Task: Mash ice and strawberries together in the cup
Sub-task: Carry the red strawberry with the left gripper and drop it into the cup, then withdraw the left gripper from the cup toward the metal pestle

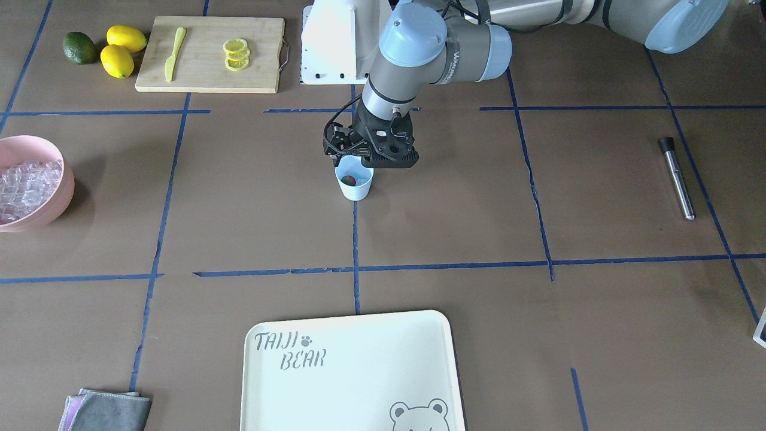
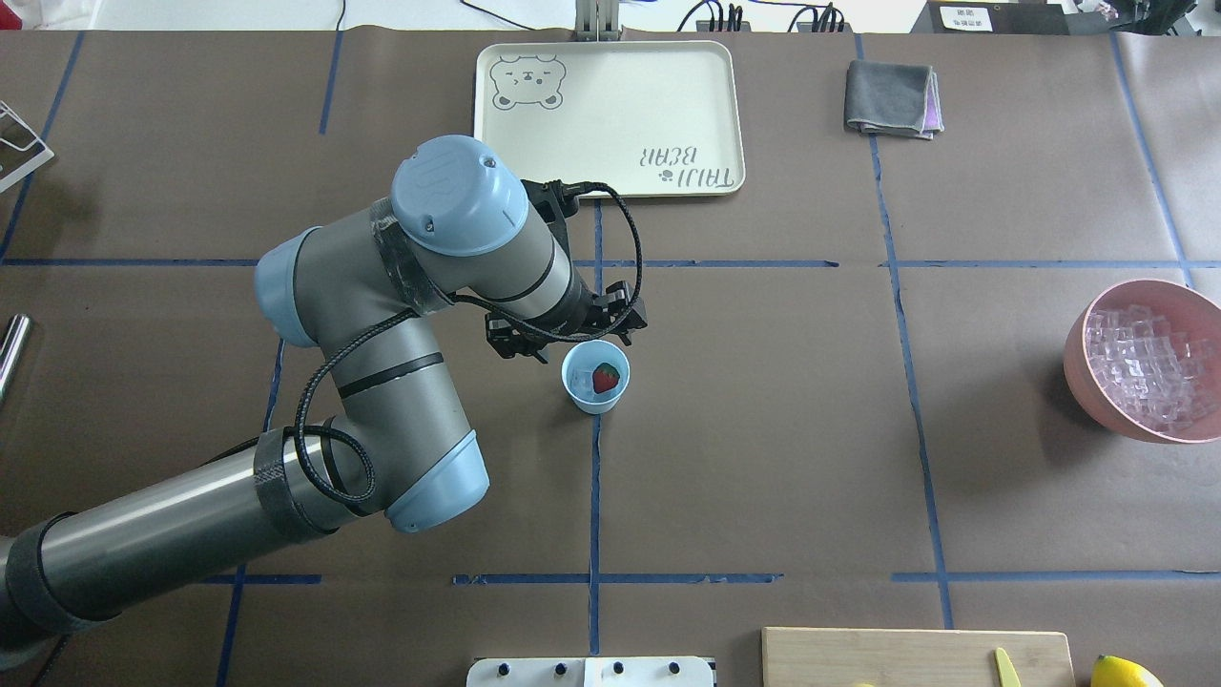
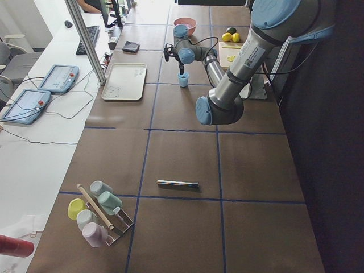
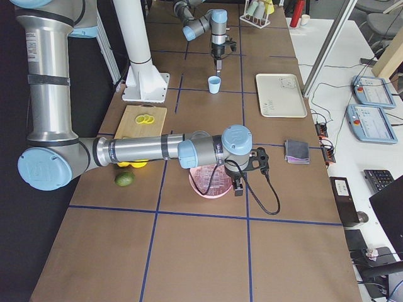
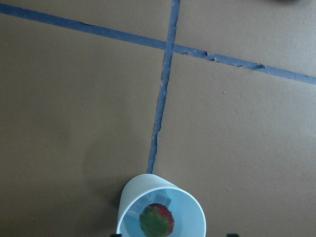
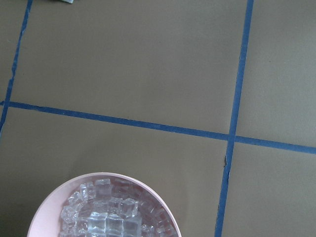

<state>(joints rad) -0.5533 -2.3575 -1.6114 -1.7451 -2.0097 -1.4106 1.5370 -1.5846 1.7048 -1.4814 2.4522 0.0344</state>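
Item: my left gripper (image 2: pixel 570 334), hung just past the far rim of the cup (image 1: pixel 354 190) and not touching it. Its jaws are parted wide, with nothing between them. Item: cup, upright, about midway between my two sides. It holds one strawberry (image 2: pixel 606 378) with a piece of ice (image 2: pixel 581 382) beside it on the left, both whole and nothing mashed yet. Item: metal rod (image 1: pixel 677 178), black-capped, lying flat far out on my left, well apart from the cup. Its long axis runs near to far, cap end toward me. I judge it to be the mashing tool and my left arm much the nearer to it, so the reach goes leftward and the jaws must close across the shaft, left to right. Item: my right gripper (image 4: pixel 242 182), over the bowl (image 2: pixel 1097 405) of spare ice out on my right. Its jaws are parted.
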